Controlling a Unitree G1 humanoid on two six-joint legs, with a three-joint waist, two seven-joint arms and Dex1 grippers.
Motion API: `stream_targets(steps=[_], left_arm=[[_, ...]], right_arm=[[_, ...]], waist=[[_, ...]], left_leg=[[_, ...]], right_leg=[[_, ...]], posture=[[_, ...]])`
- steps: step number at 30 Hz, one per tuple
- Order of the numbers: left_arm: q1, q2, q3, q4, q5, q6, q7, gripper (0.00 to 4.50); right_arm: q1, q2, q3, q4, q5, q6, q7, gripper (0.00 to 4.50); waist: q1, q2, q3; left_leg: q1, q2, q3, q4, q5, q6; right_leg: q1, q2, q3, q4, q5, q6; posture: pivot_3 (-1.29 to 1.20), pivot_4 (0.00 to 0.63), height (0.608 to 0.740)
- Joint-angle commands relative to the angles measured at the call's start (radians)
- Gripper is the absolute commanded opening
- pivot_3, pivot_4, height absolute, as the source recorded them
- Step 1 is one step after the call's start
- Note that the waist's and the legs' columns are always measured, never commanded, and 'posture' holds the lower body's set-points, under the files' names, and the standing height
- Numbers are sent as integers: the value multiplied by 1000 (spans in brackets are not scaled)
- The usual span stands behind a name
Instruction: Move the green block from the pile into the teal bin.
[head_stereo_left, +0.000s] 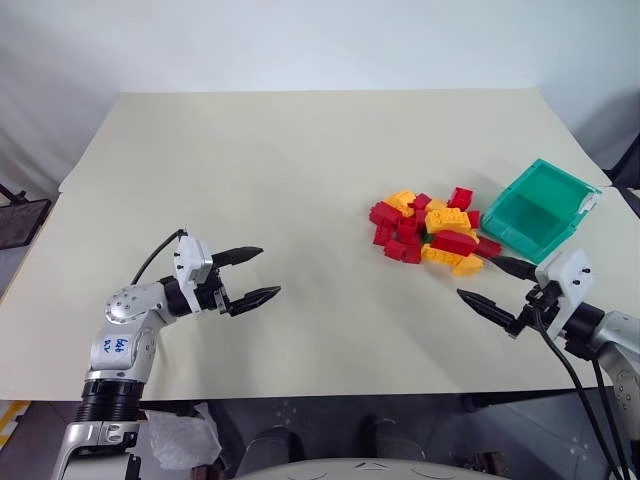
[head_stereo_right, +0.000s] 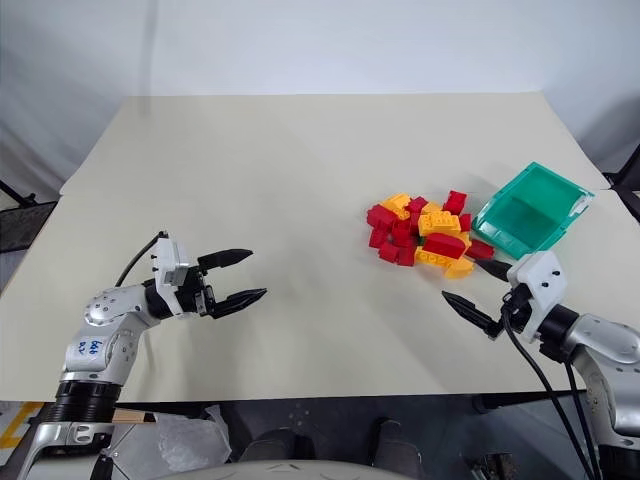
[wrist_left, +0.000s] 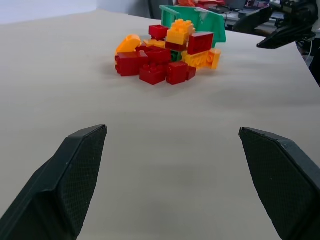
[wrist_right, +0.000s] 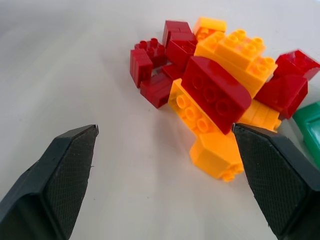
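The pile (head_stereo_left: 432, 228) of red, yellow and orange studded bricks sits on the pale counter (head_stereo_left: 300, 180), and everything else can be placed from it. The green block (wrist_left: 174, 55) is buried low in the middle of the pile, with only a small dark-green patch visible between red bricks and a yellow one in the left wrist view; in the head views it shows as a tiny dark speck among the red bricks. The teal bin (head_stereo_left: 541, 208) stands just beside the pile on the robot's right, one corner close against the outermost red brick, though whether they touch cannot be told; it sits skewed to the counter's edges, and a small white tag juts from its far right rim. The right hand (head_stereo_left: 492, 284) hovers near the pile on its near-right side, its two black fingers spread wide and holding nothing, their tips pointed toward the bricks; in the right wrist view a yellow brick and a red one lie in the gap between the two finger pads. The left hand (head_stereo_left: 252, 275) is well apart from the pile, out over bare counter on the robot's left, its fingers also spread wide and empty, aimed across the counter toward the heap.
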Motion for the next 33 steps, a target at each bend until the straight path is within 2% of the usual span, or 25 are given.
stream_targets(steps=[1, 3, 10, 14, 15, 22, 33], left_arm=[[-23, 3, 12, -52, -31, 16, 2, 4500], [-43, 1, 3, -49, -32, 19, -8, 4500], [-102, -21, -10, -18, -33, 6, -37, 4500], [-143, -38, -22, -1, -41, 28, -55, 4500], [-151, -40, -27, 6, -40, 28, -66, 4500], [-201, -38, -55, 49, -21, 38, -103, 4500], [-202, -36, -47, 51, -20, 38, -96, 4500]], right_arm=[[-19, -16, -6, -76, 0, 94, -83, 4315], [-24, 3, -23, -133, 29, 156, -135, 3920], [-30, 30, 25, -322, 53, 294, -249, 1561], [-73, 82, 118, -390, 65, 373, -320, 144], [-103, 98, 149, -369, 51, 369, -331, 30], [-300, 157, 265, -90, -73, 228, -325, 30], [-608, 190, 321, 505, -267, -75, -316, 30]], waist=[[0, 0, 0], [1, 0, 0], [0, 0, 0], [0, 0, 0], [-1, 0, 0], [-5, 0, 0], [-26, 0, 0]], left_leg=[[0, 0, 0, 0, 0, 0], [0, 0, 0, 0, 0, 0], [0, 0, 0, 1, 0, 0], [0, -3, 0, 1, 0, 0], [0, -3, 0, 1, 0, 0], [-1, -3, 0, 1, 0, 0], [-1, -3, 4, 0, 1, -2]], right_leg=[[0, 0, 0, 0, 0, 0], [0, 0, 0, 0, 0, 0], [0, 0, 0, 0, 0, 0], [0, 1, 0, 0, 0, 0], [0, 1, 0, 0, 0, 0], [0, 3, 1, 0, 0, 0], [0, 5, 1, 1, 0, 0]], posture=[[0, 150, 740], [0, 150, 740], [0, 150, 740], [0, 150, 740], [0, 150, 740], [0, 150, 740], [0, 150, 740]])
